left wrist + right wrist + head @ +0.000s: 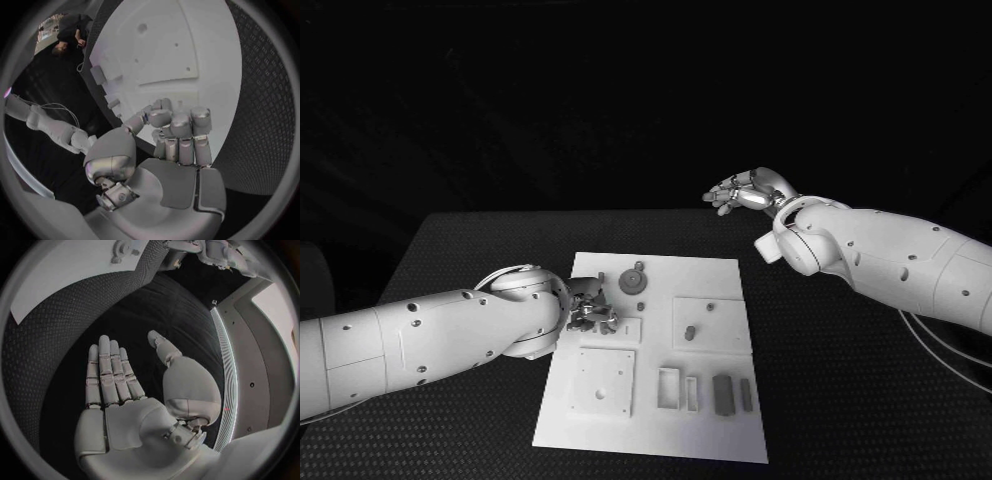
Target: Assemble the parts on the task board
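The white task board (678, 274) lies in the middle of the black table, also seen in the left wrist view (187, 45). On it are a round grey part with a stem (635, 281), a small peg (689, 331) on a raised square, and two grey blocks (724, 394) near the front. My left hand (593, 313) hovers over the board's left edge with its fingers curled in toward the thumb (170, 131); whether they pinch anything is hidden. My right hand (744, 192) is raised beyond the table's far edge, flat with straight fingers (111, 377) and nothing in it.
A raised square plate (606, 382) and two narrow white slot frames (671, 387) sit on the board's front half. Bare black table mat (848, 380) lies right of the board and at its left (473, 250).
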You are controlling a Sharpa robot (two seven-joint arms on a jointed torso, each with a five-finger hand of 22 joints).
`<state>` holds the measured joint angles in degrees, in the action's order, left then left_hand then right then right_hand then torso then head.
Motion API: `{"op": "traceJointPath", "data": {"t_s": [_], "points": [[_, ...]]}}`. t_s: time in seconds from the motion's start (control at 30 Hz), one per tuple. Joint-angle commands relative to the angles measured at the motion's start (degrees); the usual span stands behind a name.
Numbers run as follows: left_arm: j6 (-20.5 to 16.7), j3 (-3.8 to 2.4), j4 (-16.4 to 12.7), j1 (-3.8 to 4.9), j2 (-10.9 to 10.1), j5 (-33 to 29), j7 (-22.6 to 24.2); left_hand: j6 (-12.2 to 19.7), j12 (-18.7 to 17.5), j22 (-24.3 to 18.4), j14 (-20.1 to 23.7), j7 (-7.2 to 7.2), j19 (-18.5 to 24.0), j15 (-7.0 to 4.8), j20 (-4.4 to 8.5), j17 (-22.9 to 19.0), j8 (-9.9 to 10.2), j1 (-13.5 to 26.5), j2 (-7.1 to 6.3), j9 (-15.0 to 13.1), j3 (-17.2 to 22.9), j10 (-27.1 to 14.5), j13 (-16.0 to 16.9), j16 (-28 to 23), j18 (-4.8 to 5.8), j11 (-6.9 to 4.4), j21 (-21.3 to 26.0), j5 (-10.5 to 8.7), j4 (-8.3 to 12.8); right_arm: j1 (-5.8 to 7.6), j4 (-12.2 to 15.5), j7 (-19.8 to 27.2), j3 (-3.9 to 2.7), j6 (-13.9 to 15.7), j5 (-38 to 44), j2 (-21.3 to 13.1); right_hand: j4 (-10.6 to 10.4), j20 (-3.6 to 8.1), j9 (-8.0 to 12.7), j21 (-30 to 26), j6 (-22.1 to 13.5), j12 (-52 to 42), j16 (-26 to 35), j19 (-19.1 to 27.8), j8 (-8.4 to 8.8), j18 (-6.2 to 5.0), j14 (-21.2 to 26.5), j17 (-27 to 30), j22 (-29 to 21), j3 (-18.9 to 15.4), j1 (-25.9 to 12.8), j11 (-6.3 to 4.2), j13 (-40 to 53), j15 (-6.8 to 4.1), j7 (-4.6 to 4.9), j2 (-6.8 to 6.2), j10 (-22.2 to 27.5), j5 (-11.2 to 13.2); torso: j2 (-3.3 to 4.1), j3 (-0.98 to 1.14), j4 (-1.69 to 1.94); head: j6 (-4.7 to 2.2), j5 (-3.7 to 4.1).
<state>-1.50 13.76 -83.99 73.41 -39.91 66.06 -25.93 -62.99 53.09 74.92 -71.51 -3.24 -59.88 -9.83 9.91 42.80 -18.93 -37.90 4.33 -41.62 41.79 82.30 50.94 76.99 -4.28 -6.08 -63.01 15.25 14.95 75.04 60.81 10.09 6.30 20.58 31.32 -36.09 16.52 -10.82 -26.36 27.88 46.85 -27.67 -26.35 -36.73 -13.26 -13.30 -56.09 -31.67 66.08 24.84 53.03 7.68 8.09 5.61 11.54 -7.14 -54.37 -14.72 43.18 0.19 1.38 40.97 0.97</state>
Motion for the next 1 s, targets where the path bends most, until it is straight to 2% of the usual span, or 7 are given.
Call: {"op": "traceJointPath", "data": {"t_s": [0.03,0.3,0.6,1.0], "points": [[-0.35,-0.02,-0.13,-0.01,0.19,0.99,0.11,-7.93,0.36,0.97,-2.23,3.96,0.53,-2.46,5.53,-0.12,-0.22,-0.12,0.70,0.09,0.15,-0.75,-0.13,0.18,-0.41,-1.02,-0.30,-0.17,-0.20,-0.01,0.04,0.37,-0.03,-0.83,-0.16,0.10,0.02,-0.26,0.09,-0.36,-0.16,0.27,0.24,0.36,-0.18,0.79,0.09,0.07,0.08,-0.41,-0.26,-0.03,-0.10,0.33,0.19,0.35,-0.53,-0.38,-0.01,0.00,-0.02,-0.01,0.01],[-0.65,-0.02,-0.42,-0.02,0.27,0.99,0.30,-7.86,0.48,0.96,-2.12,3.96,0.59,-2.47,5.53,-0.26,-0.31,0.01,0.84,0.21,0.30,-0.84,-0.29,0.28,-0.43,-1.02,-0.34,-0.69,-0.44,-0.02,0.01,0.36,-0.02,-0.85,-0.23,0.08,0.01,-0.28,0.13,-0.44,-0.16,0.32,0.29,0.41,-0.20,0.79,0.11,0.13,0.12,-0.44,-0.39,-0.03,-0.23,0.35,0.21,0.38,-0.58,-0.53,-0.01,0.00,0.00,0.02,0.11],[0.91,-0.02,-0.31,-0.03,0.43,1.02,0.34,-7.80,0.54,0.97,-2.04,3.95,0.66,-2.46,5.52,-0.36,-0.35,-0.01,0.77,0.28,0.41,-0.90,-0.40,0.32,-0.45,-1.01,-0.37,-0.87,-0.45,-0.02,0.14,0.34,-0.02,-0.90,-0.27,0.06,-0.01,-0.32,0.19,-0.52,-0.15,0.38,0.32,0.42,-0.24,0.78,0.10,0.19,0.17,-0.47,-0.58,-0.03,-0.39,0.37,0.24,0.47,-0.63,-0.70,-0.01,-0.02,0.05,-0.01,0.18],[1.35,-0.02,-0.15,-0.14,0.68,4.30,0.02,-7.75,0.62,0.98,-1.97,3.94,0.74,-2.43,5.52,-0.47,-0.43,-0.23,0.60,0.37,0.62,-0.94,-0.55,0.39,-0.47,-1.00,-0.41,-1.04,-0.38,-0.02,0.37,0.34,-0.02,-0.94,-0.36,0.00,-0.01,-0.34,0.25,-0.59,-0.13,0.43,0.34,0.43,-0.27,0.76,0.09,0.24,0.23,-0.48,-0.74,-0.03,-0.54,0.37,0.27,0.51,-0.70,-0.93,-0.02,-0.02,-0.01,-0.06,0.19]]}}
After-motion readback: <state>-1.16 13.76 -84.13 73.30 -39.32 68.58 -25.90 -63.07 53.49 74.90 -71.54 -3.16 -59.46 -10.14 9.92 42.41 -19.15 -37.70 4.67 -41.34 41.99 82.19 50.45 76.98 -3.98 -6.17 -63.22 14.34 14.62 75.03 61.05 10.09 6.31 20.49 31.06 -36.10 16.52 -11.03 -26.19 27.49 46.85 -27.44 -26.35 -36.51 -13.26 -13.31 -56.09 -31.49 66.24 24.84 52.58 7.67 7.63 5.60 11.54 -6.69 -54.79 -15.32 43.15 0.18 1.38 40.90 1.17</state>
